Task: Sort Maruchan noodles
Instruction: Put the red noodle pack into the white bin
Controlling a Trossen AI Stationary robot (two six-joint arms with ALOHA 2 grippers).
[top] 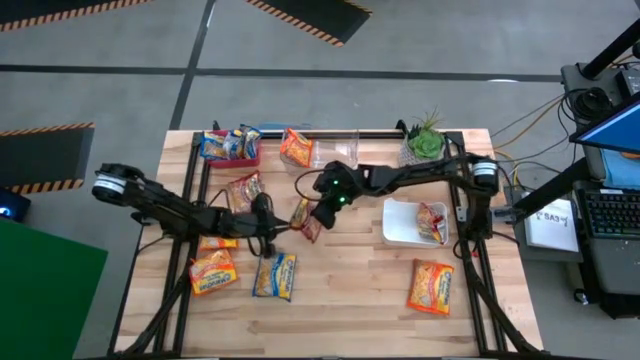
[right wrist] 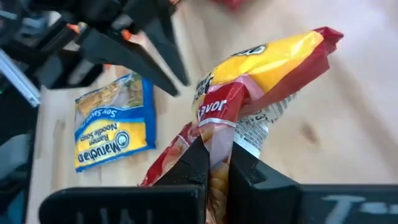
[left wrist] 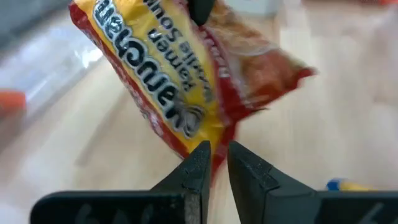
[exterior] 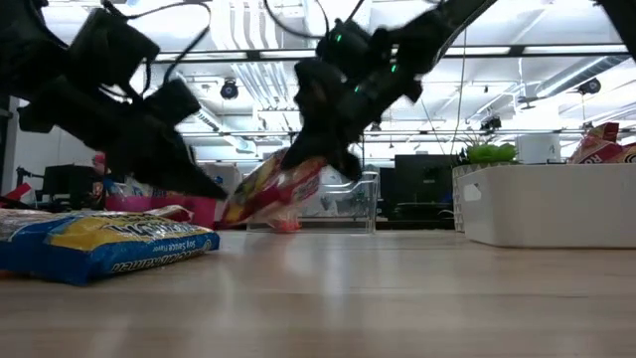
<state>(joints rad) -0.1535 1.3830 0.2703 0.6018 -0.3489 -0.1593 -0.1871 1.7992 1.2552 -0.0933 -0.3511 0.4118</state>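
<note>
A red and yellow Maruchan noodle packet point(top: 306, 220) point(exterior: 273, 194) hangs just above the middle of the table, with a gripper at each end. My right gripper point(top: 320, 213) point(right wrist: 216, 158) reaches in from the right and is shut on it. My left gripper point(top: 283, 230) point(left wrist: 216, 163) comes from the left, its fingers nearly together at the packet's lower corner. Other noodle packets lie flat on the wood at the left point(top: 212, 270) point(top: 275, 277) point(top: 243, 190) and near the right front point(top: 431, 285). My left gripper has nothing between its fingertips, which are just off the packet's lower corner point(left wrist: 214, 155). It comes from the table's left, slanting slightly down. The packet rises away from it, tilted. My right gripper pinches the packet about midway along one long edge point(right wrist: 217, 134) between its two fingers. It comes from the table's right, slanting down. The wrapper buckles above the fingers. The packet is tilted, its lower end toward the left arm, clear of the table.
A white bin point(top: 400, 225) at the right holds a red packet point(top: 432, 222). A red tray point(top: 230, 147) with blue packets, an orange packet point(top: 296, 148), a clear container point(top: 335, 150) and a potted plant point(top: 425, 145) stand along the far edge.
</note>
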